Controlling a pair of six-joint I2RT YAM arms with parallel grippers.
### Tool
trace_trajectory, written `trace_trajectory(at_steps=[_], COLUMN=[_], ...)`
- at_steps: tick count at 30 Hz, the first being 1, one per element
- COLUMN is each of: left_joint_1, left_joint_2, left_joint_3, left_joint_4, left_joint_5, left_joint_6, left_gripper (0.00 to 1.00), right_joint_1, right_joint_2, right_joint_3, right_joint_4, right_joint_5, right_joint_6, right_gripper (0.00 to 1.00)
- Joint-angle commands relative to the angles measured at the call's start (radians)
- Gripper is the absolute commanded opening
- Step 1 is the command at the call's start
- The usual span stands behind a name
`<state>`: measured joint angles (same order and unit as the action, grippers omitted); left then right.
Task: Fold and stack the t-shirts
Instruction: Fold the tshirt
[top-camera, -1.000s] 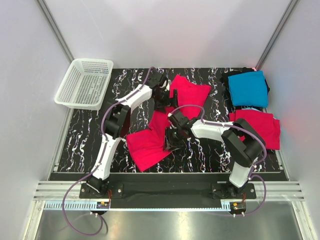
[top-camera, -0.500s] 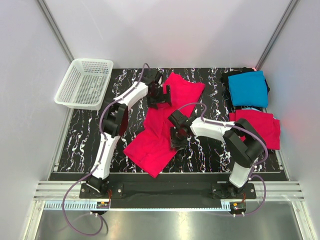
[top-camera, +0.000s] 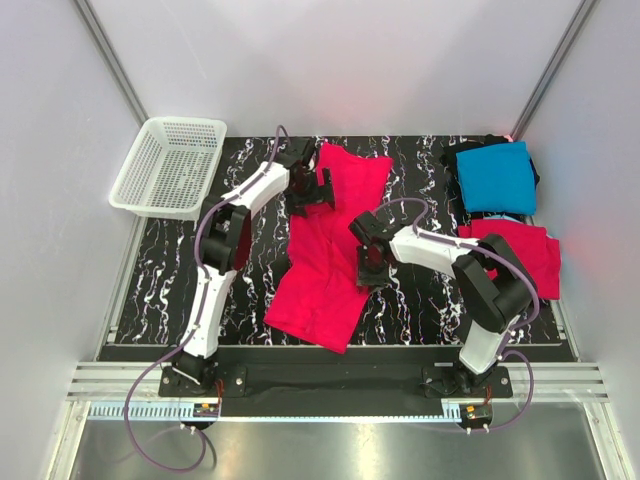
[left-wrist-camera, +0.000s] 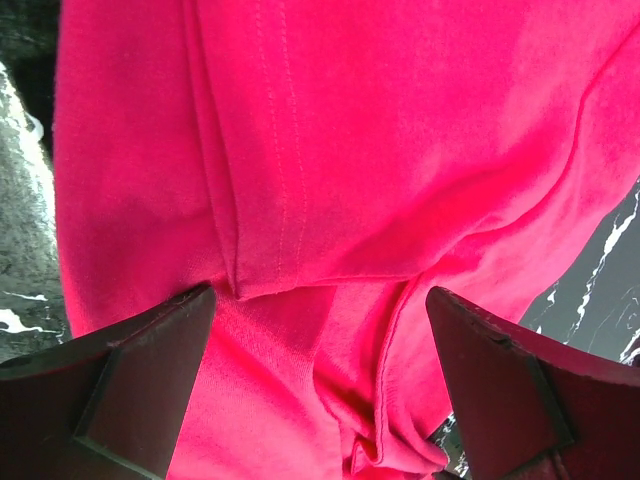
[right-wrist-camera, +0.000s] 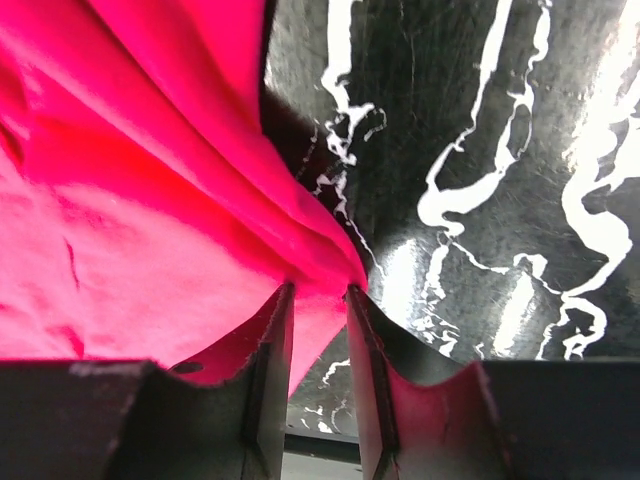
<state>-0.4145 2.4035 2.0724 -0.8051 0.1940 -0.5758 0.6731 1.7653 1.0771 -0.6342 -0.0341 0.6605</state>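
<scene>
Currently a red shirt lies spread out, somewhat rumpled, along the middle of the black marbled table, running from the far side toward the near edge. The left gripper hangs over its far left part with both fingers spread wide and nothing between them; a stitched hem and a fold of the cloth show below. The right gripper sits at the shirt's right edge, about halfway along, its fingers drawn close together and pinching a fold of that edge, with bare table just beside it on the right. At the far right corner a blue shirt lies folded on top of a black shirt. Just nearer than those, by the right edge, a second red shirt lies flat, apart from the middle one. A white mesh basket stands at the far left corner.
</scene>
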Motion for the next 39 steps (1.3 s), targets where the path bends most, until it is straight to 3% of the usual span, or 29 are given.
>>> trace_trajectory(at_steps=[1, 7, 19, 22, 29, 31, 35, 39], left_joint_1=[0.029, 0.022, 0.008, 0.008, -0.018, -0.02, -0.021, -0.024], left_joint_2=[0.043, -0.047, -0.104, -0.095, -0.216, -0.179, 0.024, 0.106], left_joint_3=[-0.063, -0.129, -0.026, 0.014, -0.046, 0.061, 0.319, 0.396], left_joint_4=[-0.031, 0.133, 0.198, 0.166, 0.112, 0.043, -0.068, -0.063], left_joint_5=[-0.052, 0.155, 0.292, 0.266, 0.053, -0.002, -0.044, -0.074], left_joint_6=[0.036, 0.091, 0.168, 0.154, 0.177, 0.183, 0.183, 0.175], left_gripper=[0.99, 0.99, 0.99, 0.99, 0.99, 0.99, 0.99, 0.99], right_joint_1=[-0.001, 0.014, 0.124, 0.146, 0.157, 0.17, 0.209, 0.238], right_joint_2=[-0.03, -0.089, -0.145, -0.135, -0.133, -0.103, -0.035, 0.026], right_joint_3=[0.003, 0.049, 0.083, 0.067, 0.035, 0.029, 0.026, 0.052], right_joint_4=[-0.079, -0.067, -0.009, 0.01, 0.065, 0.079, 0.117, 0.133], right_joint_5=[0.04, -0.029, -0.128, -0.13, -0.142, -0.139, -0.086, -0.064], right_joint_6=[-0.045, -0.065, -0.085, -0.061, -0.038, -0.039, -0.026, -0.007], right_gripper=[0.34, 0.34, 0.38, 0.37, 0.37, 0.38, 0.52, 0.53])
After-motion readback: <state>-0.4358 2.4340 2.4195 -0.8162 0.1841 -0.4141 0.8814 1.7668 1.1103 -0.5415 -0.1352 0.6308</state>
